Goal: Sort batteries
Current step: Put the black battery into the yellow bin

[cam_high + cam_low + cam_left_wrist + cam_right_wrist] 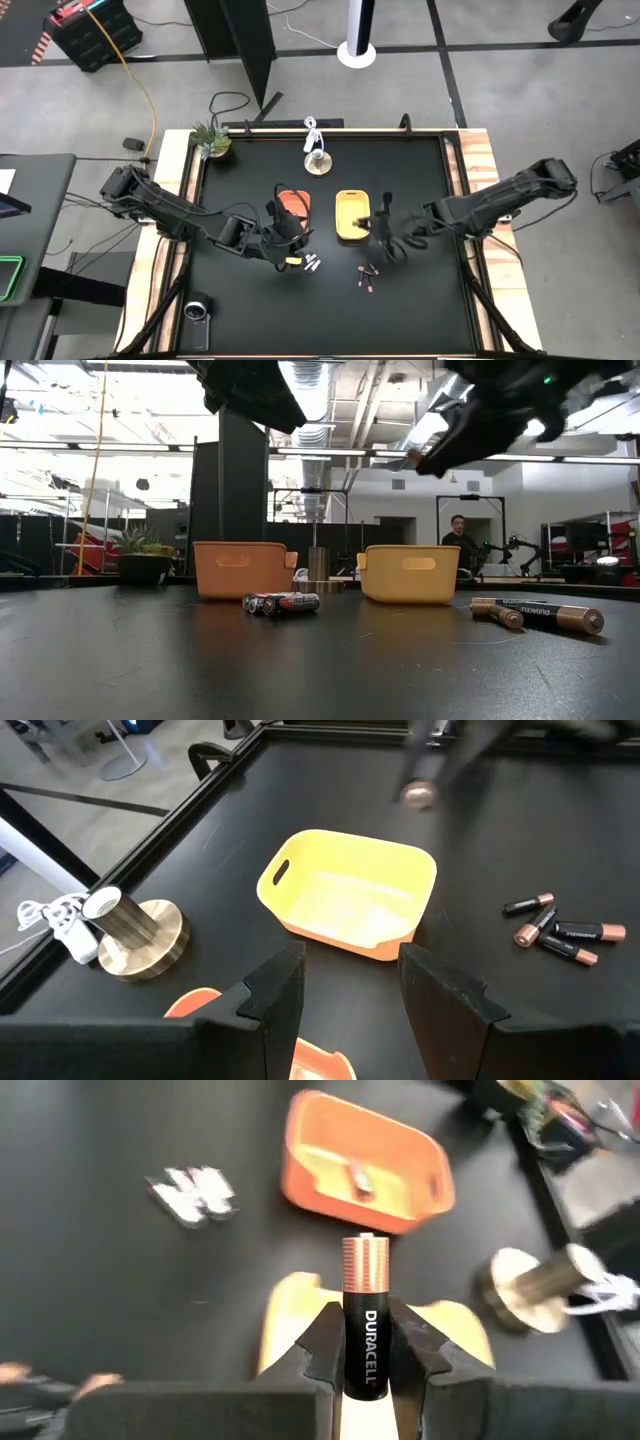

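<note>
Grey tiled floor (500, 60) surrounds the table; bright ceiling strip lights (310, 380) hang over a dark pillar (243, 490).

Two trays sitting side by side mid-table: orange tray (292, 205) on left, yellow tray (351, 216) on right. Silvery batteries (312, 263) lying in front of orange tray; dark batteries (367, 277) lying to their right, in front of yellow tray. Weighted stand (318, 160) standing behind trays. Potted plant (211, 139) sitting at rear left corner.
</note>
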Tool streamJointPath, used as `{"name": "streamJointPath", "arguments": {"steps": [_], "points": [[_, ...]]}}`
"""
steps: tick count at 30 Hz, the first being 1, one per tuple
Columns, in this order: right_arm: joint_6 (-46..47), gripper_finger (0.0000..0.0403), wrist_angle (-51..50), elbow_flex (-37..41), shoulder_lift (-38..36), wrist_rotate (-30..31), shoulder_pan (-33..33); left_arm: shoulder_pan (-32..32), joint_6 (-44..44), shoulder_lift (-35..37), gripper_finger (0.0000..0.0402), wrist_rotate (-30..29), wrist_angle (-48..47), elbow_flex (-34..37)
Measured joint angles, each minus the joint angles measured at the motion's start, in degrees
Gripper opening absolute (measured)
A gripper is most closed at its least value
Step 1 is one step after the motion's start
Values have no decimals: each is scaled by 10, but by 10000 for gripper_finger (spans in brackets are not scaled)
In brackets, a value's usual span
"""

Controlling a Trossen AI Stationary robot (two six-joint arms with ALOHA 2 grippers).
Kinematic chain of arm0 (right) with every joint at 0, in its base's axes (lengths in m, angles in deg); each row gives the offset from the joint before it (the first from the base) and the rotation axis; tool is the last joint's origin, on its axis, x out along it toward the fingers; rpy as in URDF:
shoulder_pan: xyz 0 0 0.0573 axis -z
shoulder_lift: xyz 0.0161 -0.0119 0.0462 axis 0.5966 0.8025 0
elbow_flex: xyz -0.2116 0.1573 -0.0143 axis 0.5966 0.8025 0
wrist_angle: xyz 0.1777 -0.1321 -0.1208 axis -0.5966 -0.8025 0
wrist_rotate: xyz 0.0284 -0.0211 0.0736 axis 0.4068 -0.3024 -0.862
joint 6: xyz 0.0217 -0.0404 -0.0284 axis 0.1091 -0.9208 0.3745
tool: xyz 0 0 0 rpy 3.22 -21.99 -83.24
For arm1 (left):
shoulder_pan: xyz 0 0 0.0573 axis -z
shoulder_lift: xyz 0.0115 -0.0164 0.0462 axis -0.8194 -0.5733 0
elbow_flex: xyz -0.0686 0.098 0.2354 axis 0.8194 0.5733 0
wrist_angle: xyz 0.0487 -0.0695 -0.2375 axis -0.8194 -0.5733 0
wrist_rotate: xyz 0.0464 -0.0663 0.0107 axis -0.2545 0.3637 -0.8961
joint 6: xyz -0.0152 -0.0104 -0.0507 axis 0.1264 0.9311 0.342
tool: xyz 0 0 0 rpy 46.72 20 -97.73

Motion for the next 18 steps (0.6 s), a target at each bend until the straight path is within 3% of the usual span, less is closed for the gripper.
{"name": "streamJointPath", "arguments": {"steps": [9, 18], "points": [[-18, 66, -15, -32, 103, -15, 89, 0, 4, 0, 157, 2, 0, 0], [-18, 132, -17, -62, 183, -15, 104, 0, 7, 0, 157, 6, -5, 0]]}}
